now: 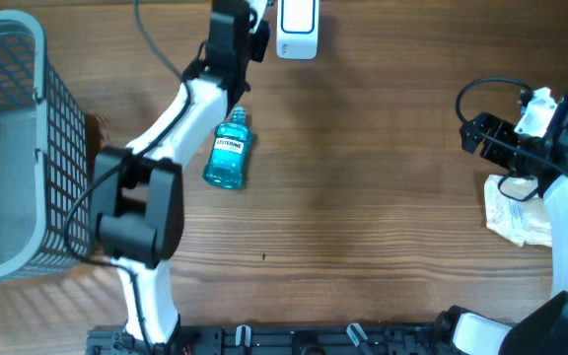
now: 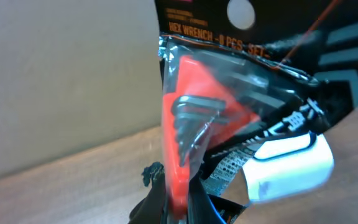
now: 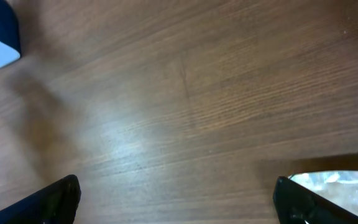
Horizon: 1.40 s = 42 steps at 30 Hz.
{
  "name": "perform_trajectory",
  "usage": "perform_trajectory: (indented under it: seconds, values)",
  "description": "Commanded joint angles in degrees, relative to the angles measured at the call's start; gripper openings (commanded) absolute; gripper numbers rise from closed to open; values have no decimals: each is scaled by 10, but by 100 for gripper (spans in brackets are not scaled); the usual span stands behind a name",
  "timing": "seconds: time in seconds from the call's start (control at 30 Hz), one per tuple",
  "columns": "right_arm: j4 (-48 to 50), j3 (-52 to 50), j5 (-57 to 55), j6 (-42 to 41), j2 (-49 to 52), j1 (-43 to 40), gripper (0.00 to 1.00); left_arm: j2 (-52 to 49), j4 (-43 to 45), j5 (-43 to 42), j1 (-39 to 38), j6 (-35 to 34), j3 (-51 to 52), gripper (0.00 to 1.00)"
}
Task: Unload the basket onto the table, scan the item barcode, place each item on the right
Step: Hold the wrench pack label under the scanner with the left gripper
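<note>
Blister-packed hex wrench set (image 2: 191, 118), black card, red holder, pinched at lower edge by left gripper (image 2: 169, 208), jaws clamped on it. Set held just beside white box-shaped barcode scanner (image 2: 288, 165) at far edge of brown wooden table (image 1: 363, 197). Right gripper (image 3: 179, 202) spread wide, nothing held. Risks judged: thin-edge pinch lets pack swing or slip; plastic glare spoils read.
</note>
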<state>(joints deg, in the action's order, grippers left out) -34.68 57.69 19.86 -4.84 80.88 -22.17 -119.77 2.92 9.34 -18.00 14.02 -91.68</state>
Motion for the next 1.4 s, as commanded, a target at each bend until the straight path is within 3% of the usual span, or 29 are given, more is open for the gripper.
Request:
perform_trajectory:
  seconds: [0.0, 0.37, 0.67, 1.2, 1.37]
  values:
    - [17, 7, -5, -30, 28, -2, 100, -31, -18, -22, -1, 24, -102, 4]
    - [62, 7, -4, -73, 117, -2, 99, -86, -45, 17, -49, 131, -135, 4]
    - [77, 7, -3, -73, 144, 5, 97, -143, -50, 133, -57, 281, -135, 4]
    - [88, 7, -3, -79, 144, 127, 97, -146, -83, 114, -54, 359, -135, 4]
    - [87, -1, -10, -129, 144, 139, 97, -146, -90, 103, -54, 381, -135, 4]
